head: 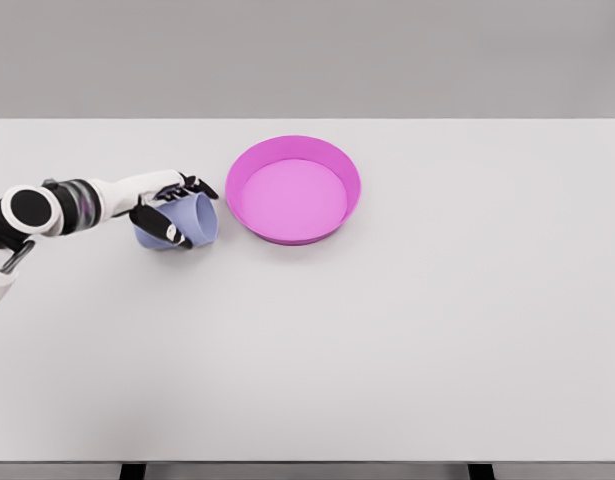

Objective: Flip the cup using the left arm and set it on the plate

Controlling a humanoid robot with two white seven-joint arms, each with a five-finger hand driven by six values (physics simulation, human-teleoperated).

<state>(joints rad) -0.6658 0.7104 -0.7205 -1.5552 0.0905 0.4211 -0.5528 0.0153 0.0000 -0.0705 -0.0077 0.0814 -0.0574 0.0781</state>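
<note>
**Left hand wrapped on the cup, beside the plate**

Head view: my left arm comes in from the left edge and reaches across the white table (387, 350). My left hand (172, 205) is curled around the pale blue cup (192, 220), dark fingers (167, 228) lying over its side, thumb and the other fingers on opposite sides of the body. The cup is tilted rather than upright, and I cannot tell whether it touches the tabletop. It sits just left of the pink plate (249, 165), close to the raised rim but apart from it. The plate lies flat near the table's middle.
</note>
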